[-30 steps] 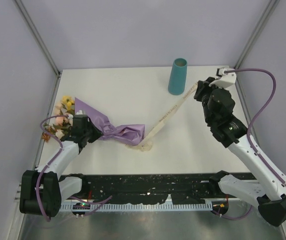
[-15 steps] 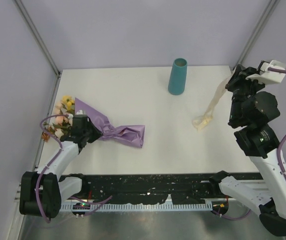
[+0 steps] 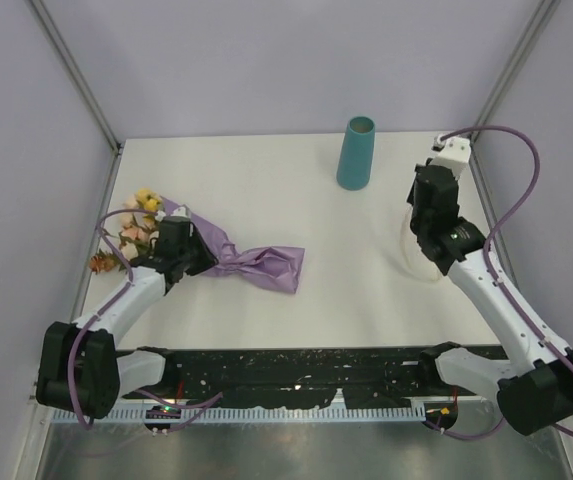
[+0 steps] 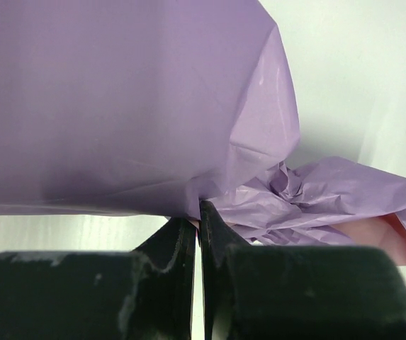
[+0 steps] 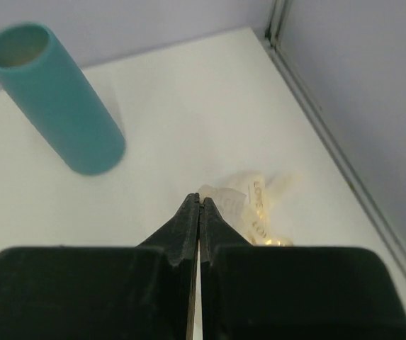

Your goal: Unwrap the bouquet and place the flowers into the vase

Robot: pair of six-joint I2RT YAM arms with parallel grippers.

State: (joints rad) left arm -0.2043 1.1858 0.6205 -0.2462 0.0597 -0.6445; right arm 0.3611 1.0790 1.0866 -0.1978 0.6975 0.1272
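The bouquet (image 3: pixel 236 262) lies on its side at the table's left, its purple paper (image 4: pixel 117 92) crumpled toward the middle. The flowers (image 3: pixel 134 228) stick out of its left end. My left gripper (image 4: pixel 198 205) is shut on an edge of the purple paper, just right of the blooms in the top view. The teal vase (image 3: pixel 356 152) stands upright at the back, also in the right wrist view (image 5: pixel 54 99). My right gripper (image 5: pixel 200 203) is shut on the cream ribbon (image 5: pixel 254 205), which bunches on the table right of the vase, free of the bouquet.
The table's right edge and a metal frame post (image 5: pixel 330 134) run close beside the ribbon. Purple side walls enclose the table. A black rail (image 3: pixel 286 365) runs along the near edge between the arm bases.
The ribbon has come off the bouquet; my right gripper carried it right, then down beside the vase. My left gripper and the bouquet have shifted slightly right.
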